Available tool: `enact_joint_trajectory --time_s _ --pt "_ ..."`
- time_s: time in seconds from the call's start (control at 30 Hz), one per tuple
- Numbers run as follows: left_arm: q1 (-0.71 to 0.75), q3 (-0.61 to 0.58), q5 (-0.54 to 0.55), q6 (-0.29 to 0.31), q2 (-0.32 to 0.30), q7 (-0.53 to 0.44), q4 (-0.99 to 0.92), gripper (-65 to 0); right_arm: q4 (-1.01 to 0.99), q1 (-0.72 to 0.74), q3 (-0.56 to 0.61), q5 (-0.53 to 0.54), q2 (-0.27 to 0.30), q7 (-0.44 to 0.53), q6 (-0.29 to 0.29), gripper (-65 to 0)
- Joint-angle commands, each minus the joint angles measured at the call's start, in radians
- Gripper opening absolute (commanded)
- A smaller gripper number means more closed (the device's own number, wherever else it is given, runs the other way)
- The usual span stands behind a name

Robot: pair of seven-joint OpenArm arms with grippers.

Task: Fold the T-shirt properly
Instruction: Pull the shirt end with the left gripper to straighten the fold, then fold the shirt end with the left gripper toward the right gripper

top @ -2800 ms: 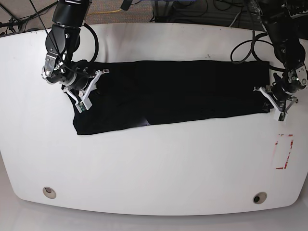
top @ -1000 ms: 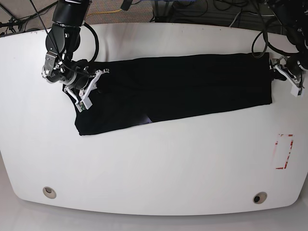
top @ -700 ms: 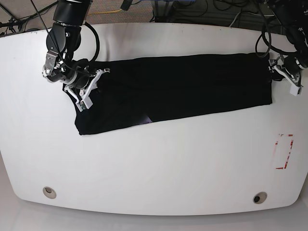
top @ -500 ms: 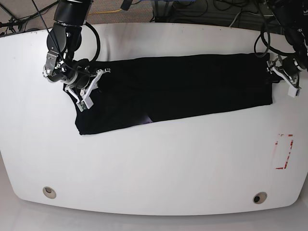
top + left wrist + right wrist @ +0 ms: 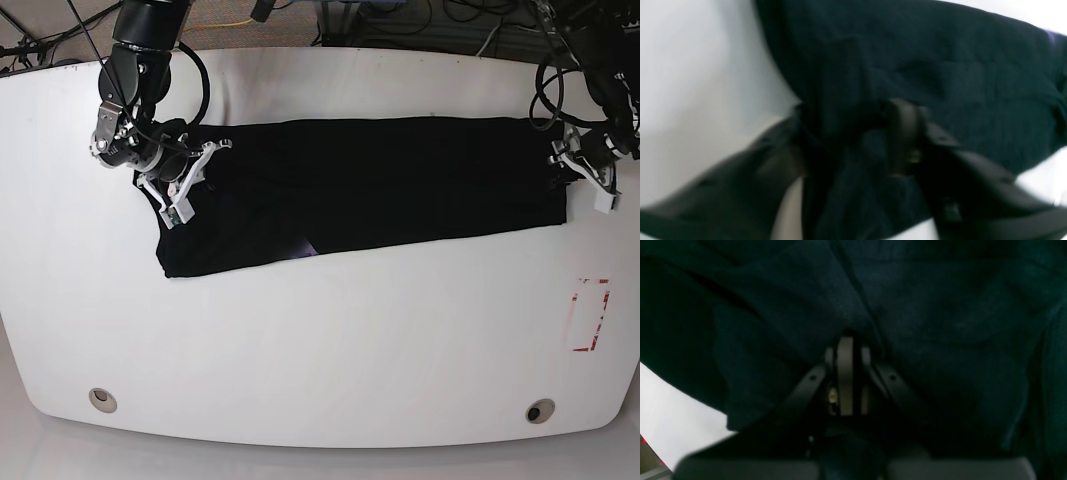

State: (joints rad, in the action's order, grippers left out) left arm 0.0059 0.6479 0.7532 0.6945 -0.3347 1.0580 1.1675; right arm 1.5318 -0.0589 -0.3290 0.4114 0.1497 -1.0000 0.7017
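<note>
Lying stretched across the far half of the white worktop (image 5: pixel 320 340), the black T-shirt (image 5: pixel 360 190) forms a long dark band running from about 9 o'clock to 3 o'clock, its near edge slanting so the 9 o'clock end reaches further toward me. A small pale glint shows along that near edge.

At the 9 o'clock end the right tool (image 5: pixel 185 185) sits on the cloth; in its wrist view its fingers (image 5: pixel 845 373) are pressed together with dark fabric bunched up around them, so it is clamped on the T-shirt.

At the 3 o'clock end the left tool (image 5: pixel 585 175) is at the shirt's short edge. Its wrist view is blurred, but cloth plainly sits between the two dark fingers (image 5: pixel 907 133), which stand partly apart with a fold of the shirt gathered in the gap. Whether they actually pinch that fold I cannot tell.

A red-outlined rectangle (image 5: pixel 588 315) is marked on the worktop around 4 o'clock, well apart from the shirt. Two round fittings (image 5: pixel 540 411) sit near the edge closest to me.
</note>
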Motion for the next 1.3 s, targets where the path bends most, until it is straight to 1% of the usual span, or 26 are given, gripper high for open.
enact_joint_trajectory --time_s 0.0,0.03,0.07,0.2,0.3,0.4,0.5,0.57,0.7,0.8,0.93,1.03,1.07,1.13,1.23,1.27 --pt "-0.005 0.002 0.010 0.004 0.010 -0.018 0.009 -60.1 0.006 -0.005 0.000 -0.029 0.006 -0.041 -0.004 -62.5" --pt "-0.005 0.002 0.010 0.004 0.013 -0.026 0.012 -63.3 0.006 -0.006 0.000 -0.029 0.006 -0.041 -0.004 -62.5" --pt "-0.005 0.002 0.010 0.004 0.013 -0.032 0.012 -64.2 0.006 -0.006 0.000 -0.029 0.006 -0.041 -0.004 -62.5" --pt "-0.001 -0.006 0.015 0.004 0.013 -0.072 0.018 -63.7 0.006 -0.009 0.000 -0.029 0.006 -0.041 -0.004 -62.5" --pt "0.006 -0.006 0.009 0.004 0.013 -0.075 0.082 -63.7 0.020 -0.014 0.000 -0.029 0.006 -0.041 -0.004 -62.6" --pt "0.050 -0.013 0.009 0.004 0.015 -0.077 0.200 -63.7 0.029 -0.028 0.000 -0.029 0.006 -0.041 -0.004 -62.6" --pt "0.065 -0.058 0.009 0.004 0.015 -0.074 0.328 -63.7 0.031 -0.026 0.000 -0.029 0.006 -0.041 -0.004 -62.6" --pt "0.105 -0.090 0.007 0.004 0.007 -0.072 0.435 -63.7 0.037 -0.028 0.000 -0.029 0.006 -0.041 -0.004 -62.6" --pt "0.159 -0.115 0.009 0.000 0.009 -0.072 0.581 -63.6 0.043 -0.032 0.000 -0.029 0.006 -0.041 -0.004 -62.6" --pt "0.165 -0.198 0.007 -0.016 0.006 -0.072 0.658 -63.6 0.043 -0.028 0.000 -0.029 0.004 -0.041 -0.004 -62.6" --pt "0.170 -0.294 0.007 -0.016 0.009 -0.072 0.739 -63.6 0.043 -0.034 0.001 -0.029 0.001 -0.041 -0.004 -62.6" --pt "0.151 -0.369 0.007 -0.026 0.015 -0.074 0.734 -63.5 0.039 -0.028 0.000 -0.033 -0.006 -0.041 -0.004 -62.6" --pt "0.121 -0.408 0.006 -0.037 0.027 -0.074 0.727 -63.5 0.042 -0.026 0.001 -0.032 -0.008 -0.041 -0.004 -62.6" --pt "0.082 -0.465 -0.018 -0.039 0.055 -0.072 0.727 -63.3 0.048 -0.028 0.003 -0.029 -0.008 -0.041 -0.004 -62.6" --pt "0.072 -0.527 -0.074 -0.034 0.087 -0.072 0.727 -63.3 0.066 -0.042 0.001 -0.029 -0.009 -0.041 -0.004 -62.6" --pt "0.067 -0.551 -0.099 -0.037 0.111 -0.072 0.716 -63.3 0.066 -0.042 0.001 -0.029 -0.009 -0.041 -0.004 -62.6"
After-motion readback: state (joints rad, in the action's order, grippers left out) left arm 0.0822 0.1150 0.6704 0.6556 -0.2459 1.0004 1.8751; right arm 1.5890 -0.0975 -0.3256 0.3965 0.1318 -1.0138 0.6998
